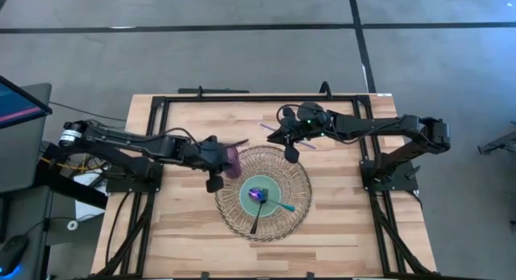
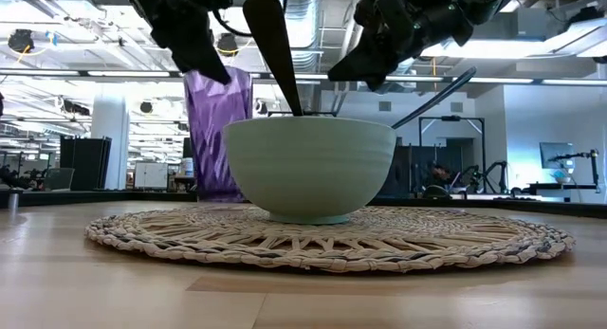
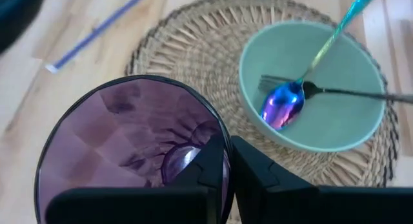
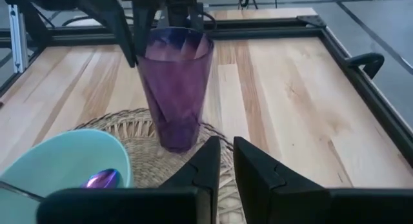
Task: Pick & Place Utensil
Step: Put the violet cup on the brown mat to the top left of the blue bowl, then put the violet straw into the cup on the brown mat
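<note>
A purple faceted cup stands at the far-left edge of a round woven mat, and my left gripper is shut on its rim. On the mat sits a pale green bowl. In it lie an iridescent spoon and a black fork, their handles leaning over the rim. My right gripper hovers shut and empty above the mat's far edge, close to the cup. A thin blue-purple straw lies on the table beyond the mat. My left gripper pinches the cup's wall at the rim, one finger inside the cup and one outside. It comes slanting down from the table's left. The cup is upright, with its base at the mat; whether the base rests on it I cannot tell.
A black frame runs around the wooden tabletop. Bare wood lies to the left, right and near side of the mat. A monitor and cables sit off the table's left edge. The two grippers are close together over the mat's far side.
</note>
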You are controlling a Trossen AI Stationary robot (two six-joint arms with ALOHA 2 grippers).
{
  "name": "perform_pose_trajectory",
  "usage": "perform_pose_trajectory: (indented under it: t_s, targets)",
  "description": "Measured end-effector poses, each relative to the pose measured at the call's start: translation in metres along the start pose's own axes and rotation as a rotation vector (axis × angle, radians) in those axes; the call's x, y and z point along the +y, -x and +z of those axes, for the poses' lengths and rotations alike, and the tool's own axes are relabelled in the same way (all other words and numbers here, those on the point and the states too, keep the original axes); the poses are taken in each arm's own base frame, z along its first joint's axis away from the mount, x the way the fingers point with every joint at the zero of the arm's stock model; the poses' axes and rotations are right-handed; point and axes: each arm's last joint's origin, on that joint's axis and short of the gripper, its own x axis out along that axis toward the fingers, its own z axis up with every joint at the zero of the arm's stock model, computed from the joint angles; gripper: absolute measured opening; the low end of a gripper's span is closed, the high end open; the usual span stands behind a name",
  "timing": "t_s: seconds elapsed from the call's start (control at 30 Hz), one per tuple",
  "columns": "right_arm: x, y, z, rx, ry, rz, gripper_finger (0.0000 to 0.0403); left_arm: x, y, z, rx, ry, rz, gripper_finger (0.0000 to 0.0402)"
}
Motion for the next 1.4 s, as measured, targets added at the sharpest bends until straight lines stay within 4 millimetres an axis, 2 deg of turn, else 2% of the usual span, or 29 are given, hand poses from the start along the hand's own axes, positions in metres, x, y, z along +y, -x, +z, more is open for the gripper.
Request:
perform_pose_trajectory:
  t_s: [0.27,0.43,0.57,0.8,0.93,1.1,1.23,1.4]
  targets:
    - [0.000,0.000,-0.001,0.008,-0.028,0.001,0.0038,-0.004,-0.019,-0.001,0.041,-0.013,0.008,0.0031]
    - [0.000,0.000,-0.001,0.009,-0.031,0.001,0.0038,-0.003,-0.021,-0.006,0.076,-0.017,0.017,0.0063]
    - [0.003,-0.001,-0.001,0.009,-0.026,0.007,0.0038,-0.004,-0.020,-0.001,0.029,-0.028,0.008,0.0085]
    - [0.015,-0.003,0.000,0.011,-0.015,0.040,0.0060,-0.005,-0.017,0.007,-0.052,-0.098,-0.002,0.0095]
    - [0.023,-0.004,0.001,0.012,0.009,0.036,0.0086,-0.003,-0.008,0.010,-0.093,-0.098,-0.004,0.0095]
    - [0.028,-0.006,0.001,0.020,0.040,-0.035,0.0123,0.000,0.013,0.016,-0.182,-0.082,-0.013,0.0095]
    - [0.021,-0.005,-0.003,0.060,-0.014,-0.130,0.0150,0.003,0.032,0.020,-0.266,-0.066,-0.022,0.0095]
    - [0.004,-0.005,-0.018,0.182,-0.084,-0.178,0.0172,0.006,0.049,0.021,-0.329,-0.052,-0.023,0.0095]
